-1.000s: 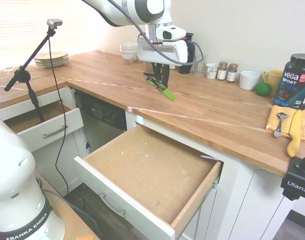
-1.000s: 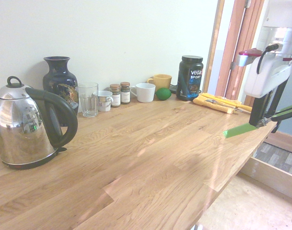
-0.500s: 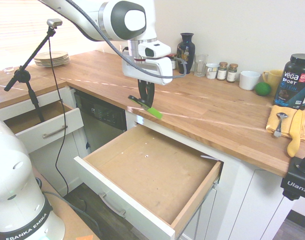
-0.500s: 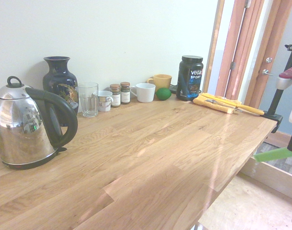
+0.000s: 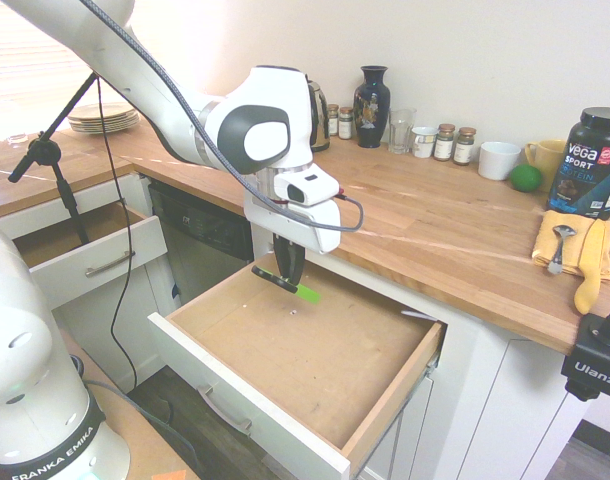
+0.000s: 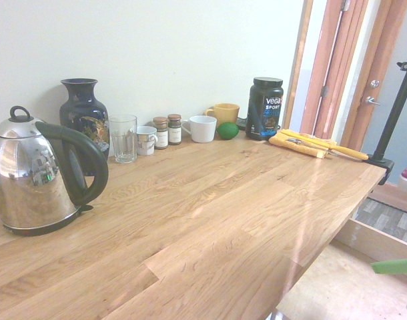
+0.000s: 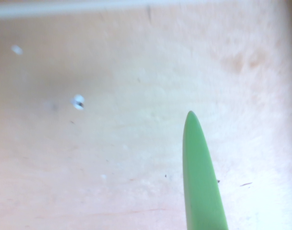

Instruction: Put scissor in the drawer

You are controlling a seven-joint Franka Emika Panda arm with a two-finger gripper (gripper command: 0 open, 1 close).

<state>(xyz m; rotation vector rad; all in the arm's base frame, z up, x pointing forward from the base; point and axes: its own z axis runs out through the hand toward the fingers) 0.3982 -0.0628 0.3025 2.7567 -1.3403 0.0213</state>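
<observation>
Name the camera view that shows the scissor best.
The first exterior view: the scissor shows whole, held in the pincer above the drawer. The second exterior view catches only its green tip at the edge; the wrist view shows one blurred green blade.

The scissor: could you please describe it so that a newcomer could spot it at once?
Find the wide open drawer under the wooden counter. Above its bare wood floor the gripper holds the scissor. Its bright green blade cover sets it apart from the round green ball.

The drawer (image 5: pixel 315 350) stands pulled wide out, its bare wood floor open from above – only the gripper (image 5: pixel 288 276) with the scissor (image 5: pixel 285 283) hangs over its back part. The countertop (image 5: pixel 425 225) edge overhangs the drawer's rear – close behind the gripper.
</observation>
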